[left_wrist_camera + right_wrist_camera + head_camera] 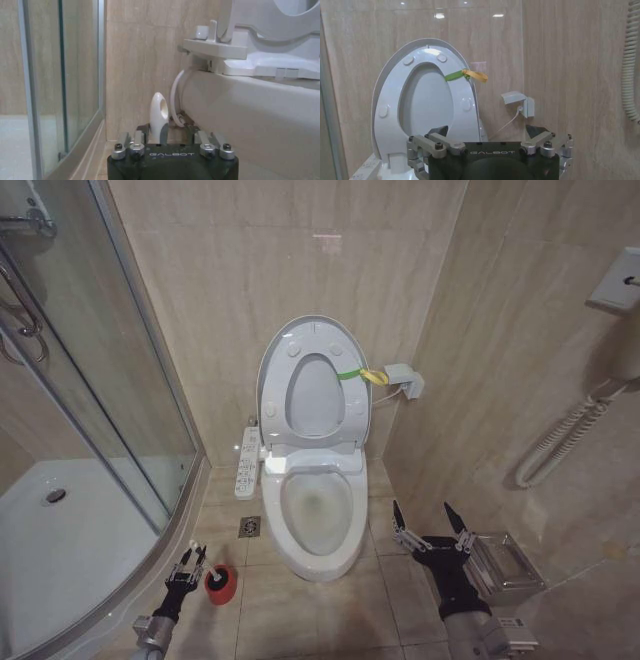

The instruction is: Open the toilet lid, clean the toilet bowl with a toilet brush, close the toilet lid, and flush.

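Nearest the robot, the left gripper (190,557) hangs low at the left side of the toilet, just above the small red holder cup (221,584) on the beige tiled floor (300,610). Its fingers sit close on either side of the white looped handle of the toilet brush (159,117), which stands upright between them; whether they actually press the handle cannot be told. The right gripper (430,525) hovers low at the right of the toilet with its fingers spread apart and nothing between them, beside a metal box (505,565) against the right wall.

Between the two arms stands the toilet bowl (320,515), uncovered, with the white button panel (247,462) along its left side and a square floor drain (249,526) just in front of that panel. Behind the bowl, the ring seat and the toilet lid (310,385) are both raised, leaning upright against the marbled tile wall (250,260), and the yellow-green strap loop (362,375) juts from the ring seat's right edge. A small white wall box (405,378) sits just right of the strap. The curved glass shower enclosure (90,400) fills the left side, and a coiled hose (570,435) hangs on the right wall.
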Robot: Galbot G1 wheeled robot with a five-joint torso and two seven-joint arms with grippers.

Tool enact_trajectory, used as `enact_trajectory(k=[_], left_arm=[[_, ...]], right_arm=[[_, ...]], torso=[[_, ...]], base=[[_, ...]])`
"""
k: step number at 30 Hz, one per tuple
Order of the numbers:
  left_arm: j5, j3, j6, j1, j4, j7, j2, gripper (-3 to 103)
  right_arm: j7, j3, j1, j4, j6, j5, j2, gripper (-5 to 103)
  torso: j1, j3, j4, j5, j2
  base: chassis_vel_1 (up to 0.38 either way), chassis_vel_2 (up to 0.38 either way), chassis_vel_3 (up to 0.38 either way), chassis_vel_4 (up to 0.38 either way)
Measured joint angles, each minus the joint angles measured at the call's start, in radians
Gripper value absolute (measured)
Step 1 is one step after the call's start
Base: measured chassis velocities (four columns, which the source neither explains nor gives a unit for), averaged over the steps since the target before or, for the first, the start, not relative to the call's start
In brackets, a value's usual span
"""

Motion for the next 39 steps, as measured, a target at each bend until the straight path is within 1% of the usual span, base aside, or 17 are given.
enact_trajectory(k=[2,3,8,9,13,15,16,17,19,20,23,24,27,32,35,38,39], left_arm=[[0.0,0.0,0.0,0.002,-0.006,-0.005,0.001,26],[0.0,0.001,0.0,0.005,-0.014,-0.009,0.002,54],[0.0,0.001,0.0,0.021,-0.049,-0.019,0.003,54],[0.0,0.001,0.0,0.023,-0.054,-0.02,0.003,81],[0.001,-0.001,0.0,0.04,-0.088,-0.03,0.002,81],[0.005,-0.01,0.006,0.072,-0.141,-0.043,0.002,81],[0.007,-0.014,0.014,0.094,-0.172,-0.052,0.002,100],[0.007,-0.014,0.014,0.094,-0.172,-0.052,0.002,100],[0.01,-0.025,0.03,0.161,-0.266,-0.078,0.005,100],[0.01,-0.025,0.03,0.161,-0.266,-0.078,0.005,100],[0.022,-0.039,0.044,0.238,-0.396,-0.125,0.003,100],[0.022,-0.039,0.044,0.238,-0.396,-0.125,0.003,100],[0.087,-0.062,0.043,0.29,-0.488,-0.16,-0.003,100],[0.139,-0.074,0.027,0.309,-0.519,-0.195,-0.007,100],[0.145,-0.082,0.028,0.305,-0.529,-0.213,-0.003,100],[0.143,-0.089,0.049,0.285,-0.549,-0.241,0.015,100],[0.132,-0.09,0.068,0.268,-0.564,-0.253,0.03,100]], right_arm=[[0.0,0.0,0.0,0.0,0.0,0.0,0.0,100],[0.0,0.0,0.0,0.0,0.0,0.0,0.0,100],[0.0,0.0,0.0,0.0,0.0,0.0,0.0,100],[0.0,0.0,0.0,0.0,0.0,0.0,0.0,100],[0.0,0.0,0.0,0.0,0.0,0.0,0.0,100],[0.0,0.0,0.0,0.0,0.0,0.0,0.0,100],[0.0,0.0,0.0,0.0,0.0,0.0,0.0,100],[0.0,0.0,0.0,0.0,0.0,0.0,0.0,100],[0.0,0.0,0.0,0.0,0.0,0.0,0.0,100],[0.0,0.0,0.0,0.0,0.0,0.0,0.0,100],[0.0,0.0,0.0,0.0,0.0,0.0,0.0,100],[0.0,0.0,0.0,0.0,0.0,0.0,0.0,100],[0.0,0.0,0.0,0.0,0.0,0.0,0.0,100],[0.0,0.0,0.0,0.0,0.0,0.0,0.0,100],[0.0,0.0,0.0,0.0,0.0,0.0,0.0,100],[0.0,0.0,0.0,0.0,0.0,0.0,0.0,100],[0.0,0.0,0.0,0.0,0.0,0.0,0.0,100]], torso=[[0.0,0.0,0.0,0.0,0.0],[0.0,0.0,0.0,0.0,0.0],[0.0,0.0,0.0,0.0001,0.0],[0.0,0.0,0.0,0.0001,0.0],[0.0,0.0,-0.0001,0.0,0.0],[0.0,0.0,-0.0002,0.0001,0.0],[0.0,0.0,-0.0004,0.0001,0.0],[0.0,0.0,-0.0004,0.0001,0.0],[0.0,0.0,0.0001,0.0,0.0],[0.0,0.0,0.0001,0.0,0.0],[0.0,0.0,0.0002,0.0001,0.0],[0.0,0.0,0.0002,0.0001,0.0],[0.0,0.0,-0.0001,0.0003,0.0],[0.0,0.0,0.0,0.0,0.0],[0.0,0.0,0.0001,-0.0001,0.0],[0.0,0.0,0.0001,-0.0001,0.0],[0.0,0.0,0.0,0.0,0.0]], base=[[0.0,0.0,0.0,0.0],[0.0,0.0,0.0,0.0],[0.0,0.0,0.0,0.0],[0.0,0.0,0.0,0.0],[0.0,0.0,0.0,0.0],[0.0,0.0,0.0,0.0],[0.0,0.0,0.0,0.0],[0.0,0.0,0.0,0.0],[0.0,0.0,0.0,0.0],[0.0,0.0,0.0,0.0],[0.0,0.0,0.0,0.0],[0.0,0.0,0.0,0.0],[0.0,0.0,0.0,0.0],[0.0,0.0,0.0,0.0],[0.0,0.0,0.0,0.0],[0.0,0.0,0.0,0.0],[0.0,0.0,0.0,0.0]])
